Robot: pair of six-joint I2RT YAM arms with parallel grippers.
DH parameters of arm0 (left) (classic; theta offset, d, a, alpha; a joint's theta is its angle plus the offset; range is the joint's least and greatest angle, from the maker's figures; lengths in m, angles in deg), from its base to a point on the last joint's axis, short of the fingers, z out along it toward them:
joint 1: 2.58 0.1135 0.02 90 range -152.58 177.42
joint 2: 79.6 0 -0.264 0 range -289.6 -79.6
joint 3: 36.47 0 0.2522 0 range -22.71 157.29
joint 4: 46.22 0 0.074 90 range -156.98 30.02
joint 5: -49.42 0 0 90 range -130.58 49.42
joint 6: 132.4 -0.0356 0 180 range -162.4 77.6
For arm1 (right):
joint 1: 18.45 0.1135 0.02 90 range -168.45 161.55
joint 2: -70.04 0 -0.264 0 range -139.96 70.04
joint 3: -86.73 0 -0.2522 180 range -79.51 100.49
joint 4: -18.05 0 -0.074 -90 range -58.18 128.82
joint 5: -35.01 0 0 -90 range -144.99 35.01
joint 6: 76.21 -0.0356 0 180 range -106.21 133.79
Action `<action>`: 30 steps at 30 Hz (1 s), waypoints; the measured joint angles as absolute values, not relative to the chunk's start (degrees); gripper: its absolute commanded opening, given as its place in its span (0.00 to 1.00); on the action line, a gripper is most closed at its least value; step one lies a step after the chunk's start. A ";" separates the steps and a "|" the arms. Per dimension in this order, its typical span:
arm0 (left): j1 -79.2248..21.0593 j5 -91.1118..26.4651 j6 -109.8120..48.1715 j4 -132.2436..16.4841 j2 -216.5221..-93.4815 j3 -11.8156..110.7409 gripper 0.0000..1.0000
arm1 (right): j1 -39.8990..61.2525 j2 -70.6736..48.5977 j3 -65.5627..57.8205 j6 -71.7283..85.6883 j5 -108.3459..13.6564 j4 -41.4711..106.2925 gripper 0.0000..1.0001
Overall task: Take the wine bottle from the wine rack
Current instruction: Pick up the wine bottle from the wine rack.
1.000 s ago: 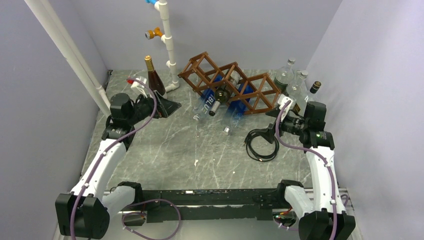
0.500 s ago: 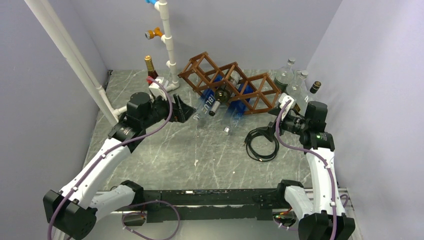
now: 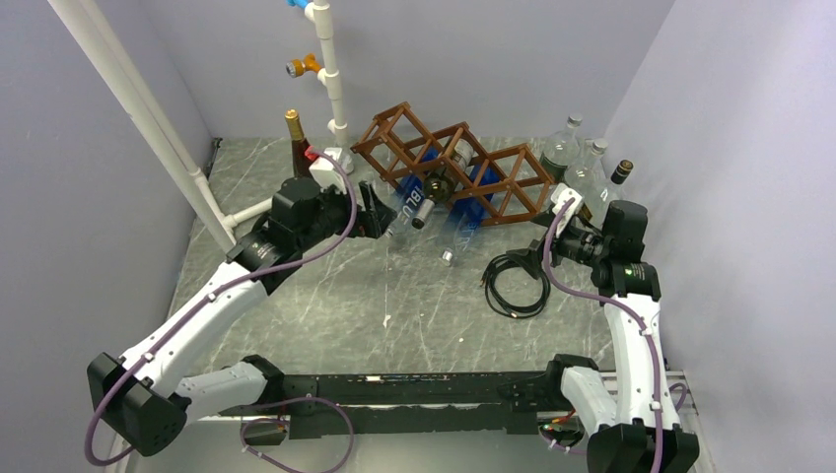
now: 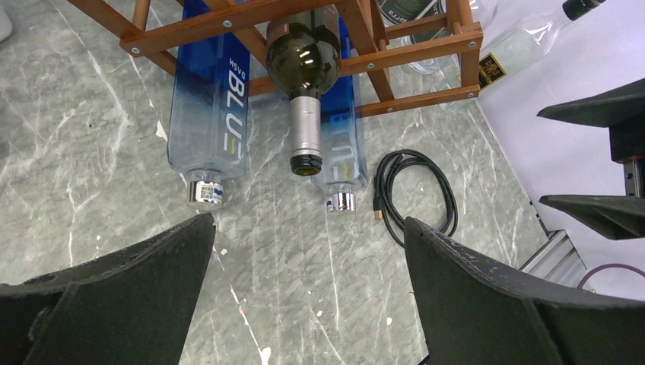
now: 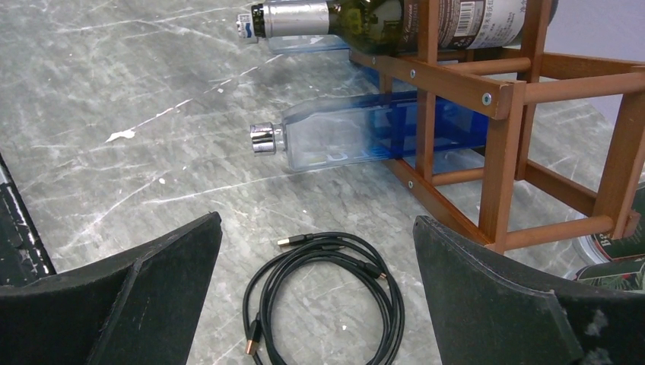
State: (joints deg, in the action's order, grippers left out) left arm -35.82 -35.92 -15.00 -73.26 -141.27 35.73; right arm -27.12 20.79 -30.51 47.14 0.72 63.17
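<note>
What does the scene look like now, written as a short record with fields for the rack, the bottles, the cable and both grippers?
wine rack: brown wooden lattice at the far side of the table
wine bottle: dark green, lying in a rack cell, neck sticking out toward the arms
blue bottles: two, lying in lower cells, one each side of the wine bottle
cable: black, coiled on the table, right of the bottles
left gripper: open, facing the wine bottle's neck, not touching it
right gripper: open, empty, near the cable

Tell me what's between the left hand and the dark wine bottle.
Only bare tabletop, in the left wrist view: the open left hand faces the wine bottle, whose neck sticks out of the wine rack.
</note>
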 measured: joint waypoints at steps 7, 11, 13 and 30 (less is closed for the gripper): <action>-37.98 -40.60 -13.19 -75.56 -144.50 39.62 1.00 | -27.38 21.01 -30.64 47.03 0.54 63.15 1.00; -38.70 -43.68 -11.85 -77.04 -146.29 41.24 1.00 | -27.38 20.98 -30.80 47.01 0.54 63.13 1.00; -38.90 -44.81 -11.44 -77.57 -147.32 42.04 1.00 | -27.38 20.98 -30.84 46.98 0.54 63.13 1.00; -39.44 -47.09 -12.51 -80.91 -162.18 55.14 0.99 | -27.49 20.98 -31.69 47.01 0.50 62.93 1.00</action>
